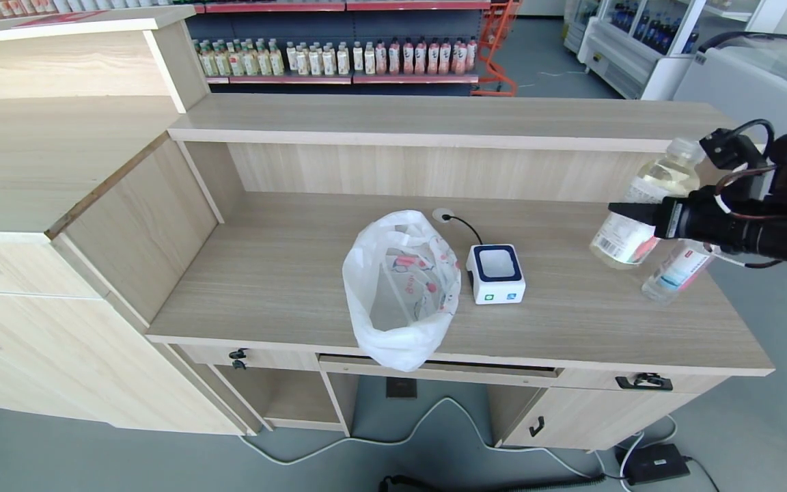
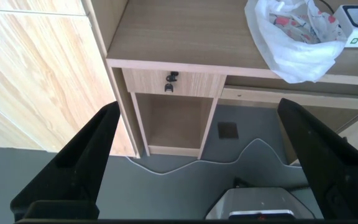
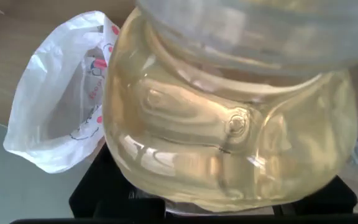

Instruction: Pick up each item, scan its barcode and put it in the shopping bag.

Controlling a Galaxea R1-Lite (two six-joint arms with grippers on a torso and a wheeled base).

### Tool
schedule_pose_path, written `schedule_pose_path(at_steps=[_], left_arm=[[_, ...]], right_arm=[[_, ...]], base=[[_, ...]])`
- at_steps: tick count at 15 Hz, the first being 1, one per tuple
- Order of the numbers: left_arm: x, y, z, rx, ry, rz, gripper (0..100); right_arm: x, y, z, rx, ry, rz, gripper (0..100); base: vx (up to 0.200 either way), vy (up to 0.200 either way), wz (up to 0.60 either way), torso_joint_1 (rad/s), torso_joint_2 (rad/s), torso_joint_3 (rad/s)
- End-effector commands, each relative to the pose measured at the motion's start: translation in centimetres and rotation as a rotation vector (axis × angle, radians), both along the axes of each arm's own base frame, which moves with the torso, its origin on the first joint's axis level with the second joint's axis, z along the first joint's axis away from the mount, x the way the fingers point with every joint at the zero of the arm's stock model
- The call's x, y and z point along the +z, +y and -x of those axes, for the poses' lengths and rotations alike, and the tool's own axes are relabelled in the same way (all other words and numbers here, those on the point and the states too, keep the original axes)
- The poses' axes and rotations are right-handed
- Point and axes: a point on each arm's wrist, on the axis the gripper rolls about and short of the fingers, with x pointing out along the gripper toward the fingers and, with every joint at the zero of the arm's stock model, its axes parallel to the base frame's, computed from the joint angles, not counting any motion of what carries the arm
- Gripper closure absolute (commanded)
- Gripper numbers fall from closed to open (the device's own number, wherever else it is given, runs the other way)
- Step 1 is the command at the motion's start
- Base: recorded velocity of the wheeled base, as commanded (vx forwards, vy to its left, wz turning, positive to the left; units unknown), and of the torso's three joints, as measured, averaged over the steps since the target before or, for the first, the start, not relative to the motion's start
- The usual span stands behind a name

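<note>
While the bag (image 1: 400, 287) at centre looked empty, the right claw (image 1: 629, 213) pinched one bottle (image 1: 622, 246) at right; a second bottle (image 1: 673, 273) waited below, left claw (image 2: 201, 162) spread.

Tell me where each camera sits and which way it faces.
Head view: on the head, facing forward and down at the counter, shopping bag and scanner; right claw, at the right, shut on a bottle.
Left wrist view: on the left wrist, facing the counter's front edge, cubby and floor; left claw open in front.
Right wrist view: on the right wrist, close against the bottle.
Shared: shopping bag in all three; scanner in head and left wrist views.
</note>
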Motion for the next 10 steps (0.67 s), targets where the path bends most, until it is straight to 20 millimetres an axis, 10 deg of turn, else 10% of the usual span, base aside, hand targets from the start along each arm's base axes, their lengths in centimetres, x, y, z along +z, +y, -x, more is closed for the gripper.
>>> schedule_pose_path(at_steps=[1, 10], left_arm=[[0.0, 0.0, 0.0, 0.0, -0.001, 0.001, 0], [0.0, 0.0, 0.0, 0.0, 0.0, 0.001, 0]], right_arm=[[2.9, -2.8, 8.7, -0.191, 0.074, -0.046, 100], [1.9, -4.8, 11.3, -0.286, 0.095, 0.343, 100]], base=[[0.0, 0.0, 0.0, 0.0, 0.0, 0.0], [0.0, 0.0, 0.0, 0.0, 0.0, 0.0]])
